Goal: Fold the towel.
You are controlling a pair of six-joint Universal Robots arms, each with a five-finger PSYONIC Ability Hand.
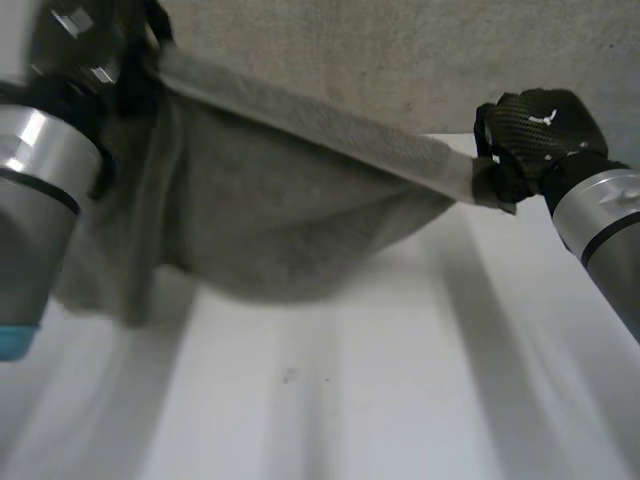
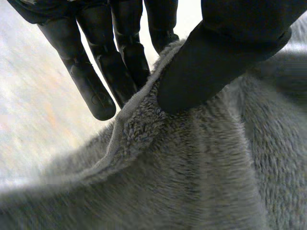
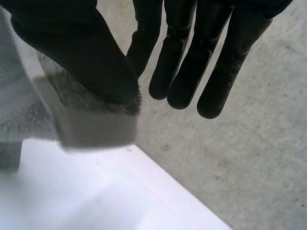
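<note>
Closest to me is my left arm, big and grey with a blue cap. My left hand pinches the towel at its top edge, between thumb and fingers. The grey, fluffy towel hangs in the air between both hands. Its top edge is pulled tight and its middle sags down over the table. The table is white and smooth, with a tiny dark spot. Past its far edge I see a grey, speckled floor. On the right, my right hand pinches a towel corner under its thumb, with the other fingers straight.
</note>
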